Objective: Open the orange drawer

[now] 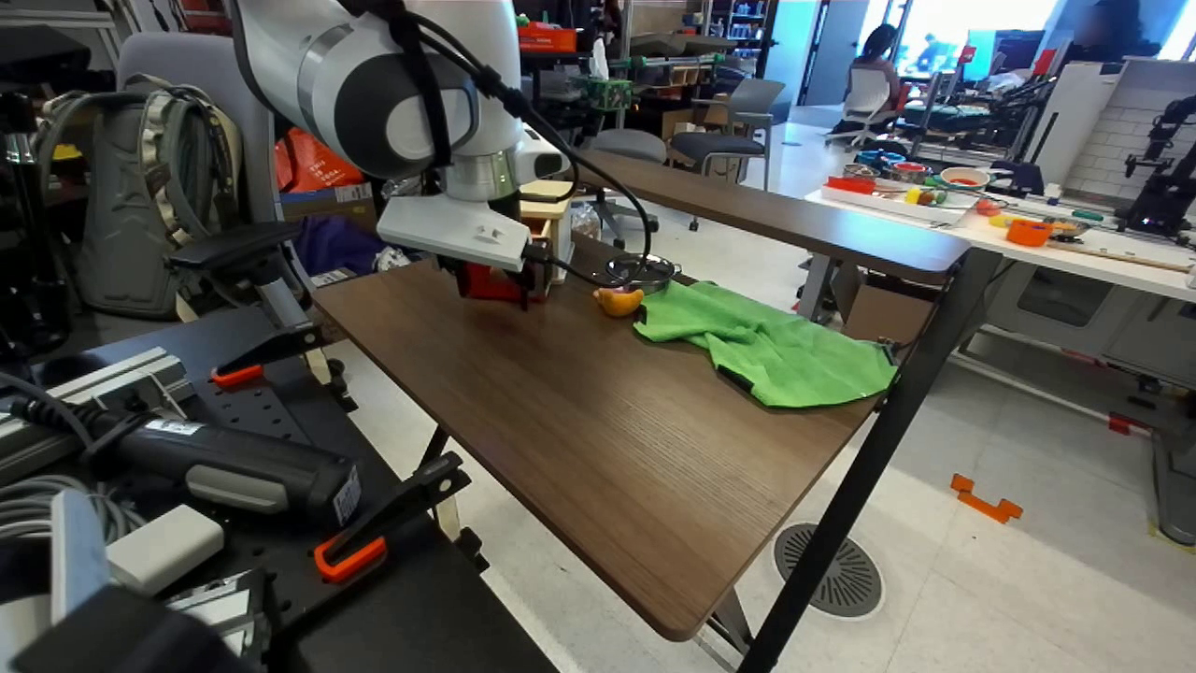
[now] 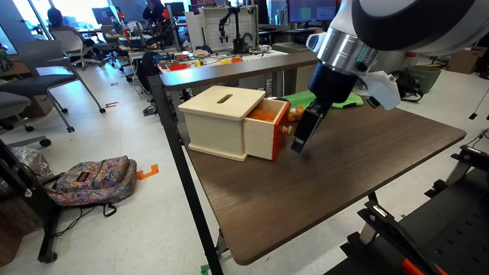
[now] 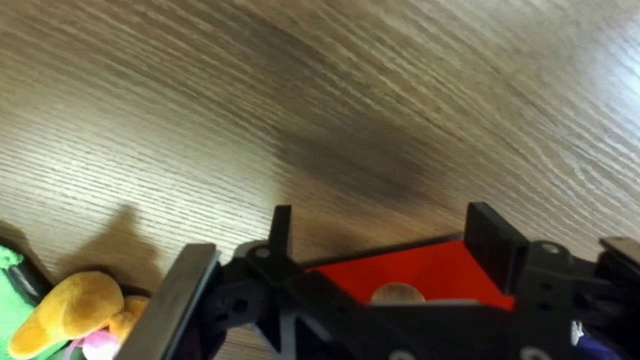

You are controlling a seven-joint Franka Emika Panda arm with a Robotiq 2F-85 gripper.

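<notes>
Orange drawer [image 2: 278, 134] ajar, spread tool [image 3: 382, 236] nearby

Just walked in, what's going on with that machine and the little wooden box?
A robot arm is there to open the red-fronted drawer of a wooden box. The drawer stands partway out, its orange inside showing. The open gripper hangs close to the wooden knob, not clamped on it. An orange-yellow plush toy and a green cloth lie nearby, untouched.
</notes>
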